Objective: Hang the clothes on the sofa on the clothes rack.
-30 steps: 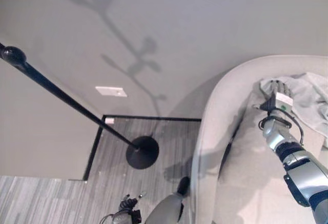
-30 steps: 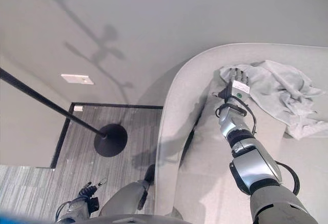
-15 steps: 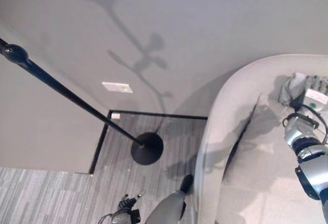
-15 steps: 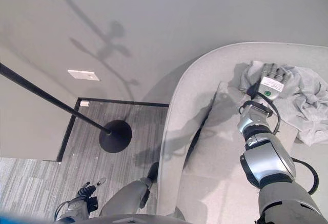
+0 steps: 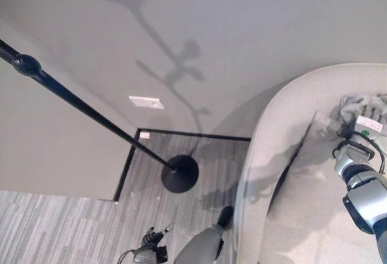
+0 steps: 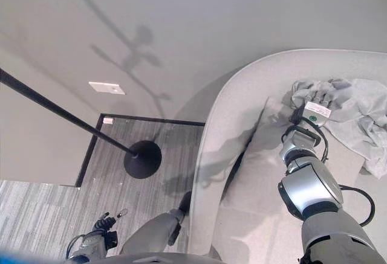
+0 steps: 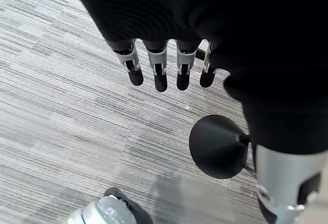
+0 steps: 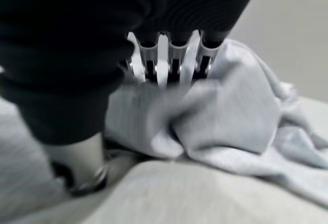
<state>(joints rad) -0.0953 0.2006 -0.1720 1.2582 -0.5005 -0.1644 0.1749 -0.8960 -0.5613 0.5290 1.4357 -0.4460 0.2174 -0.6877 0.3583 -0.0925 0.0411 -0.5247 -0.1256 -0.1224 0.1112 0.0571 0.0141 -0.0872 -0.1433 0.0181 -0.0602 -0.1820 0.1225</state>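
A light grey garment (image 6: 357, 116) lies crumpled on the seat of the pale grey sofa (image 6: 242, 131). My right hand (image 6: 314, 112) rests on its near edge, and in the right wrist view its fingers (image 8: 169, 62) curl into a bunched fold of the garment (image 8: 225, 111). The black clothes rack stands on the floor to the left, with a round base (image 5: 179, 173) and a slanting pole that runs on past a knob (image 5: 27, 66). My left hand (image 6: 97, 244) hangs low over the carpet, its fingers (image 7: 160, 73) straight and holding nothing, with the rack base (image 7: 218, 146) just past them.
Striped grey carpet (image 5: 54, 234) covers the floor between the rack and the sofa. A plain wall with a white socket plate (image 5: 145, 102) rises behind. The sofa's curved backrest (image 5: 260, 149) stands between the seat and the rack.
The camera has shifted a little. My right hand has reached further into the garment and its fingers have begun to close, pressing into the cloth. The left hand stays low.
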